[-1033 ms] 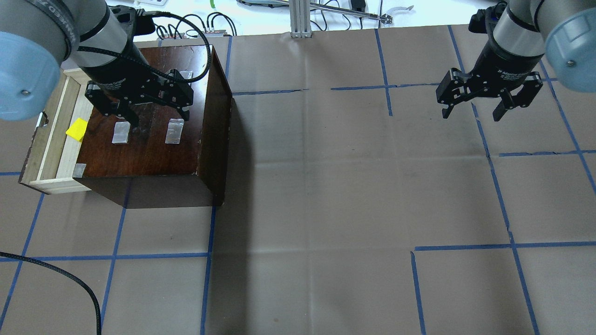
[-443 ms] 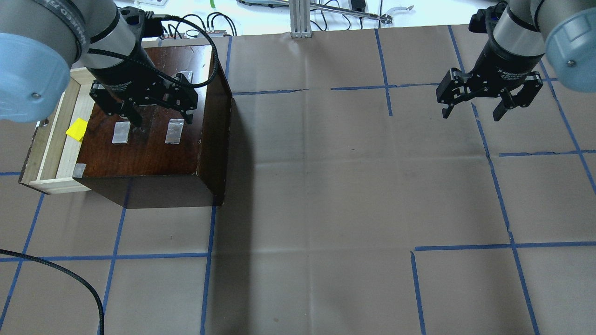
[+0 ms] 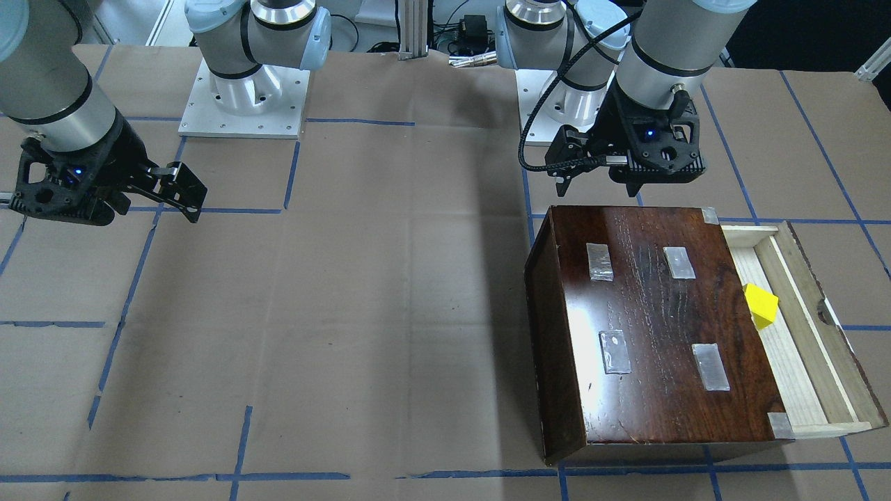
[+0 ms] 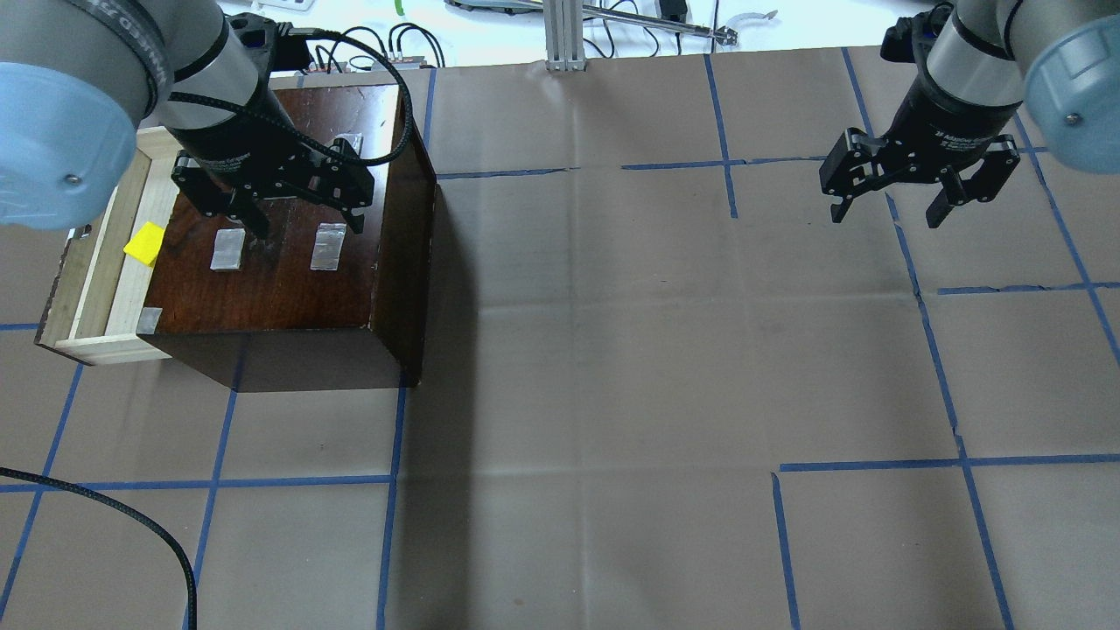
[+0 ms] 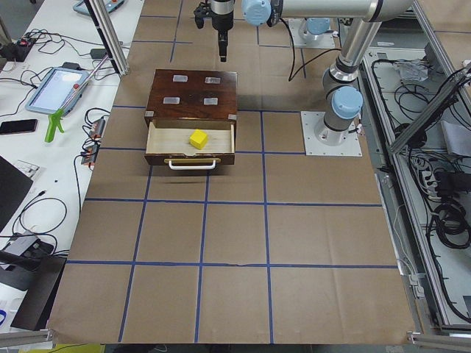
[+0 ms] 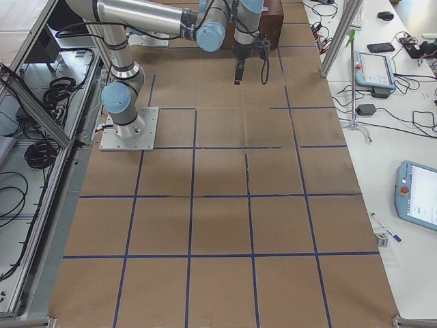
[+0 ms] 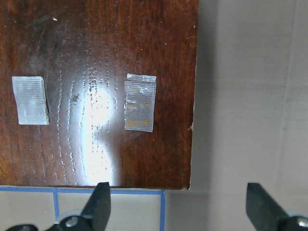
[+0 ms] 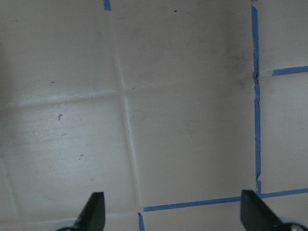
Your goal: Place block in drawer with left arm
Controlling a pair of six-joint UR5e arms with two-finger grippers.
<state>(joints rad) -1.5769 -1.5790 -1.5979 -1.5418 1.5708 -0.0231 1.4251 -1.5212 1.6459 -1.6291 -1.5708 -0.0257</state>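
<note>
The yellow block (image 4: 145,242) lies in the open drawer (image 4: 98,289), which is pulled out of the dark-brown box (image 4: 280,280) toward the overhead view's left. Block (image 3: 760,305), drawer (image 3: 800,369) and box (image 3: 647,341) also show in the front view, and the block (image 5: 198,138) in the left view. My left gripper (image 4: 306,229) hangs open and empty above the box's top, to the right of the block. The left wrist view (image 7: 178,204) shows the box top (image 7: 96,72) below it. My right gripper (image 4: 888,214) is open and empty over bare table at the far right.
Several grey tape patches (image 4: 330,246) sit on the box top. A looped black cable (image 4: 367,79) trails from the left wrist. Blue tape lines (image 4: 927,332) cross the brown paper table. Cables and a metal post (image 4: 564,35) stand at the far edge.
My left gripper has shifted a little to the right and farther from the drawer, still open. The block stays in the drawer. The right arm has not moved.
</note>
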